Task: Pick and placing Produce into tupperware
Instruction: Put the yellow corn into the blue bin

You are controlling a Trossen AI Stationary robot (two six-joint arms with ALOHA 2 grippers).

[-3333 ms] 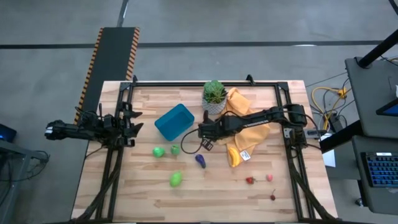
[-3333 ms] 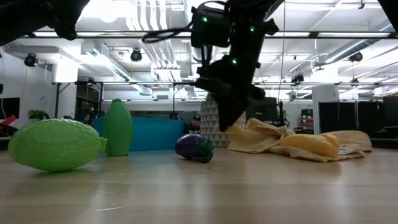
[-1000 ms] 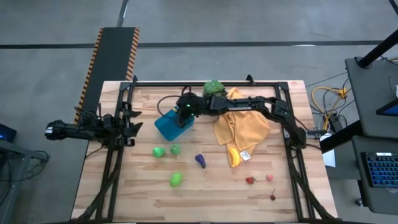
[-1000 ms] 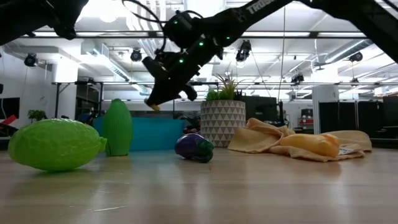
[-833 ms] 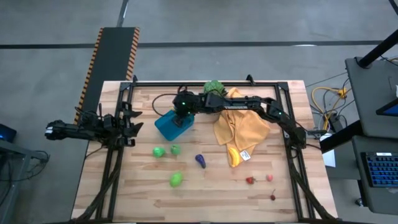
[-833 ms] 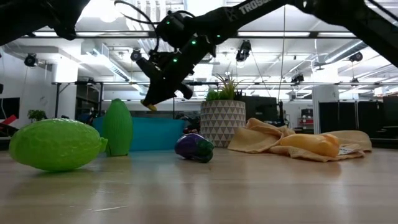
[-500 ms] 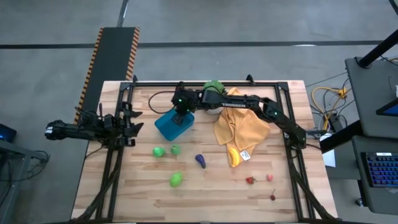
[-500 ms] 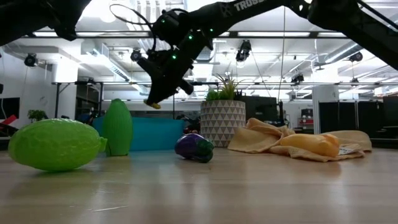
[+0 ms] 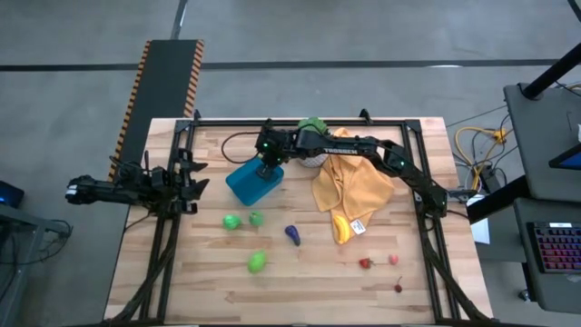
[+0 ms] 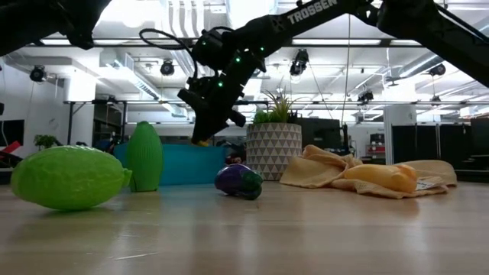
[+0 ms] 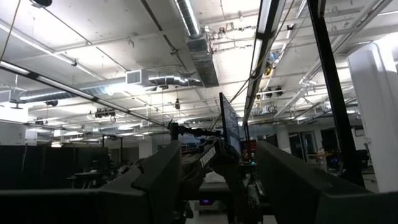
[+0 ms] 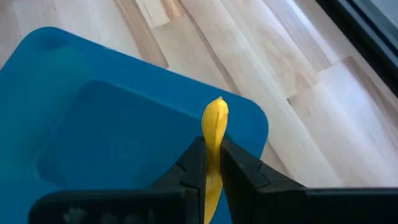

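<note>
Hanging over the blue tupperware [image 9: 253, 179], the right gripper [image 12: 211, 163] is clenched on a yellow chili pepper, which is kept above the container's inside. The tupperware is placed on the wooden table [image 9: 381, 291] beside the plant pot [image 10: 273, 151]. The left gripper [image 9: 195, 173] is parked at the table's left edge, half open and grasping nothing.
</note>
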